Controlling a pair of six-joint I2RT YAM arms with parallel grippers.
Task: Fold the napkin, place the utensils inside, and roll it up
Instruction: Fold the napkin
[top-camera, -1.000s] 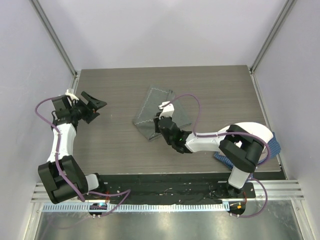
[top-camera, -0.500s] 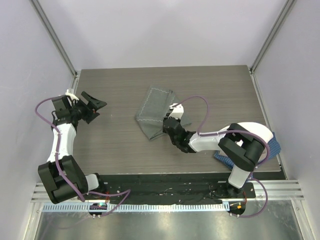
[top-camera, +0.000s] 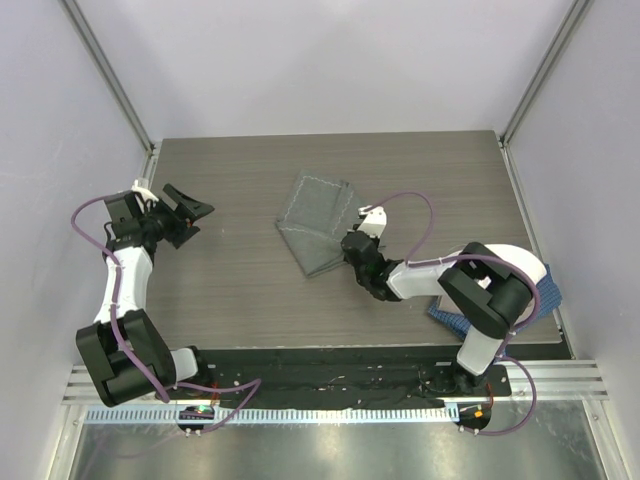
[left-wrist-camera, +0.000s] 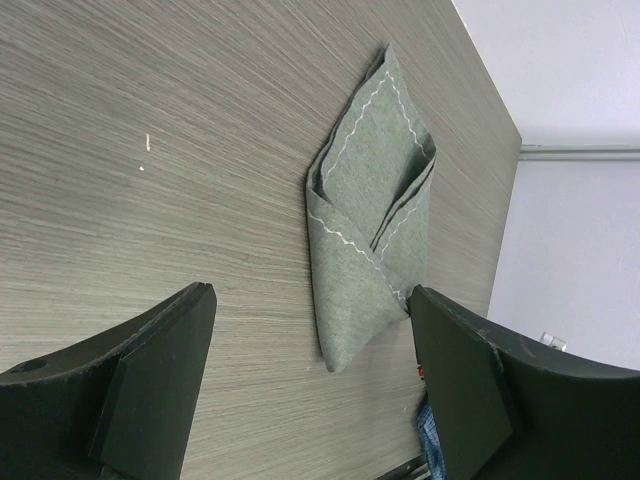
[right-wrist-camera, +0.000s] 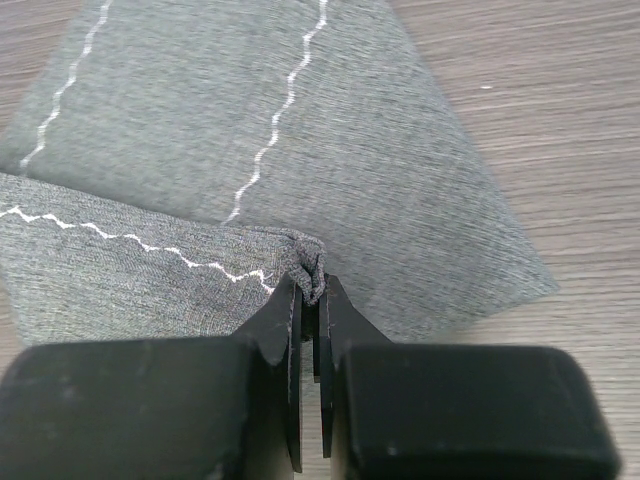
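Observation:
The grey-green napkin (top-camera: 314, 223) lies folded over on the table's middle; it also shows in the left wrist view (left-wrist-camera: 368, 228) and fills the right wrist view (right-wrist-camera: 250, 160). My right gripper (top-camera: 348, 243) is shut on a bunched fold of the napkin's edge (right-wrist-camera: 314, 275) at its right side, low over the table. My left gripper (top-camera: 190, 216) is open and empty, hovering over the table's left side, far from the napkin; its fingers (left-wrist-camera: 160, 380) frame the left wrist view. No fork is in view.
A blue checked cloth (top-camera: 545, 300) hangs at the table's right edge behind my right arm; a bit of it shows in the left wrist view (left-wrist-camera: 432, 450). Purple cables loop over both arms. Walls close in on three sides.
My right gripper has pulled the pinched napkin edge to the right and slightly back, dragging the cloth with it. The left arm has not moved.

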